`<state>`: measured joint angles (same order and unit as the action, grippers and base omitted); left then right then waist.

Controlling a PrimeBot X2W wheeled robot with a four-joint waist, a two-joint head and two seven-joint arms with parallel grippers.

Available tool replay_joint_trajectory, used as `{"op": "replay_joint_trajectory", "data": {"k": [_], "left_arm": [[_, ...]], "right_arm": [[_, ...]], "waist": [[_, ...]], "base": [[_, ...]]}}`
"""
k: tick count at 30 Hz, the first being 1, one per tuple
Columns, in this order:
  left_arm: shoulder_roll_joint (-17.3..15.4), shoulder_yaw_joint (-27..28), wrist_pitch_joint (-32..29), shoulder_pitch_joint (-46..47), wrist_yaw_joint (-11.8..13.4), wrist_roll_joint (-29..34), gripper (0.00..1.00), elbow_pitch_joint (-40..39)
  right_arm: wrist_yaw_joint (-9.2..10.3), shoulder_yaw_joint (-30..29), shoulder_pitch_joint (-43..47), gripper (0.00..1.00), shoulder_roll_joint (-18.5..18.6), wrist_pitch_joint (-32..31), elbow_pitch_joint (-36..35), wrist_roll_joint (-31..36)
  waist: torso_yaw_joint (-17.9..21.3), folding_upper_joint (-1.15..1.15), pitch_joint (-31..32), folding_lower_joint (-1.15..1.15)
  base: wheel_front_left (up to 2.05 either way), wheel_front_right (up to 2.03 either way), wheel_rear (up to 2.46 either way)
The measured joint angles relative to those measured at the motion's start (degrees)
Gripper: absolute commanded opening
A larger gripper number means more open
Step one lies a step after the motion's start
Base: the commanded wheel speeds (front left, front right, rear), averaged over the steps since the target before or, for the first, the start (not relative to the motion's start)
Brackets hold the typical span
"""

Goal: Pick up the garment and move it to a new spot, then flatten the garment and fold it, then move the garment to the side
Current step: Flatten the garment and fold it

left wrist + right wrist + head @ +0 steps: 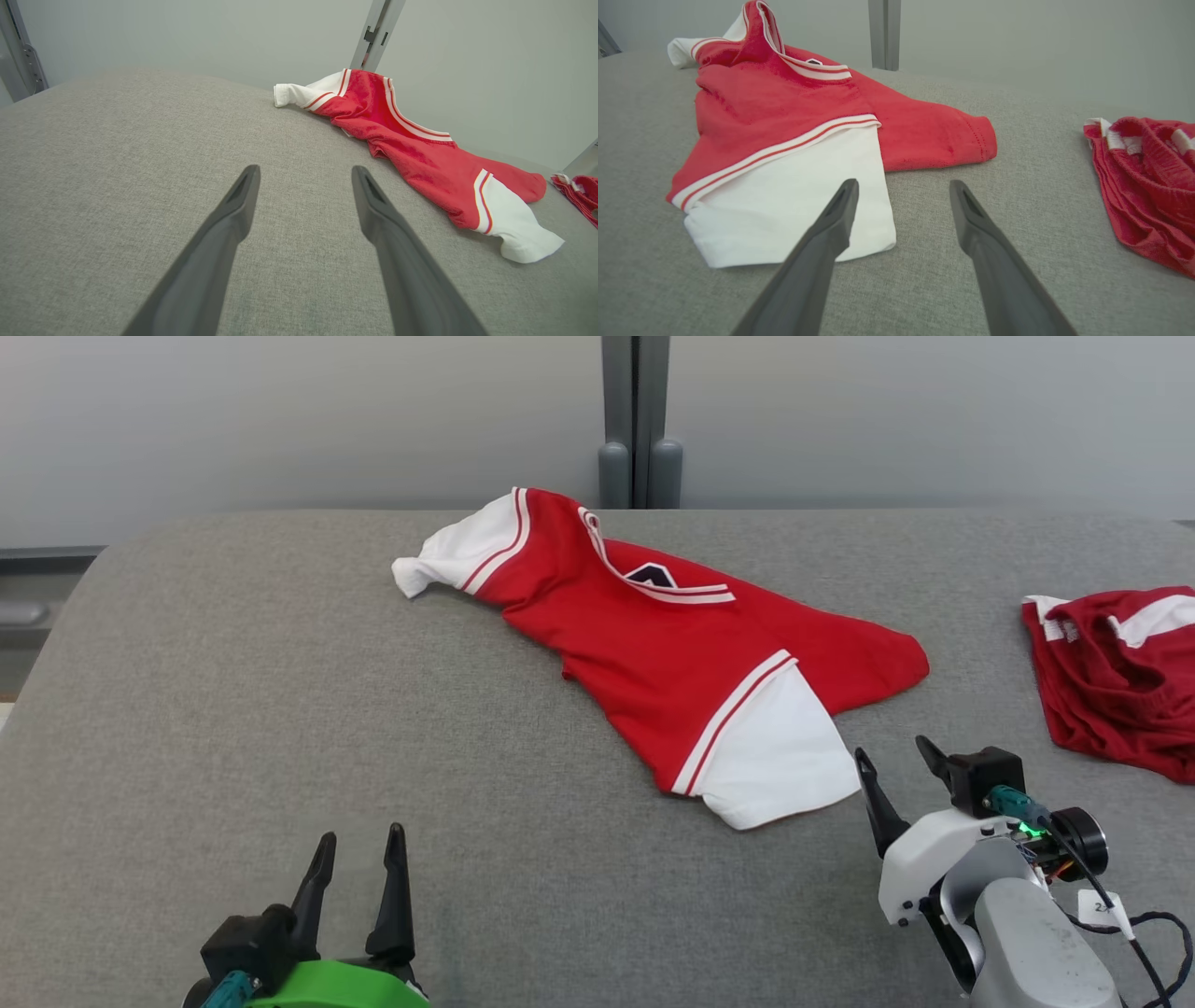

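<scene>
Lying loosely rumpled on the bench [233,709], the garment [672,653] is a red knit shirt with 2 white short sleeves. Each sleeve joins the body through white-and-red striped trim, and a dark patch shows inside the white-striped V collar. The cloth looks soft and slightly napped. It is folded over itself, so the outline is a slanted, uneven band rather than a shirt shape.

The long axis runs diagonally. 1 sleeve points toward the far edge and left edge, the other toward the near edge and right edge, and a red flap of hem reaches out to the right. The shirt sits around the middle of the bench, nearer the far edge than the near one.

Grey woven fabric with a fine, even weave covers the bench, and its far-left corner is rounded. A second red piece [1120,681] lies bunched by the right edge, with white bands on it. Behind the far edge stand a pale grey wall [280,420] and a grey metal post [639,420].

The left tool [362,835] sits over bare fabric by the near edge, its 2 dark tapered fingers spread and empty. The right tool [892,749] is spread too and holds nothing, just beside the nearer white sleeve. Whether it touches the sleeve is unclear.
</scene>
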<state>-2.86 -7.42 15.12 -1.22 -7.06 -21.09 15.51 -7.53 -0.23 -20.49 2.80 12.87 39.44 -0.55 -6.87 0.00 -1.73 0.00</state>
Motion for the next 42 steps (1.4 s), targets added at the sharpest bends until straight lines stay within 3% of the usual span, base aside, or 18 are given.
{"op": "replay_joint_trajectory", "data": {"k": [12,13,14,15,17,18,25,31,38,42], "left_arm": [[0.0,-0.1,0.0,0.7,0.1,-0.1,1.00,0.3],[0.0,-0.2,0.0,0.7,0.1,-0.1,1.00,0.4],[0.0,-0.2,0.0,0.7,0.1,-0.2,1.00,0.5],[0.0,-0.2,0.0,0.7,0.1,-0.3,1.00,0.5],[0.0,-0.3,0.0,0.7,0.3,-0.3,1.00,0.6],[0.0,-0.3,0.0,0.7,0.3,-0.3,1.00,0.6],[0.0,-0.5,0.0,0.7,0.3,-0.3,1.00,0.7],[0.0,-0.4,0.0,0.6,0.5,-0.3,1.00,0.5],[0.0,-0.3,0.0,0.8,0.7,-0.5,1.00,0.1],[0.0,0.0,0.0,1.2,1.0,-0.6,1.00,0.0]], "right_arm": [[0.00,-2.5,-7.3,1.00,0.0,-0.3,19.4,1.3],[0.00,-2.3,-7.9,0.86,0.1,-0.3,20.6,0.6],[0.00,-2.1,-8.5,0.47,0.0,-0.2,21.5,0.0],[0.00,-1.8,-9.0,0.40,0.1,-0.1,22.2,-0.5],[0.00,-0.7,-9.9,0.07,0.1,0.5,23.5,-2.0],[0.00,-0.1,-10.2,0.00,0.0,0.9,23.8,-2.4],[0.00,7.3,-13.4,0.00,0.1,2.1,19.3,-8.9],[0.00,20.5,-14.3,0.00,0.0,2.1,10.2,-15.9],[0.00,37.3,-14.9,0.00,0.0,0.7,6.4,-21.8],[0.00,42.9,-15.4,0.00,-0.1,-0.3,5.2,-24.5]], "waist": [[-5.9,0.00,-2.4,0.00],[-6.1,0.00,-2.4,0.00],[-6.4,0.00,-2.4,0.00],[-6.5,0.00,-2.4,0.00],[-6.6,0.00,-2.1,0.00],[-6.6,0.00,-2.0,0.00],[-6.7,0.00,-1.2,0.00],[-7.9,0.00,-0.8,0.00],[-10.9,0.00,-1.1,0.00],[-12.8,0.00,-1.6,0.00]], "base": [[0.00,0.00,0.00],[0.00,0.00,0.00],[0.00,0.00,0.00],[0.00,0.00,0.00],[0.00,0.00,0.00],[0.00,0.00,0.00],[0.00,0.00,0.00],[0.00,0.00,0.00],[0.00,0.00,0.00],[0.00,0.00,0.00]]}}
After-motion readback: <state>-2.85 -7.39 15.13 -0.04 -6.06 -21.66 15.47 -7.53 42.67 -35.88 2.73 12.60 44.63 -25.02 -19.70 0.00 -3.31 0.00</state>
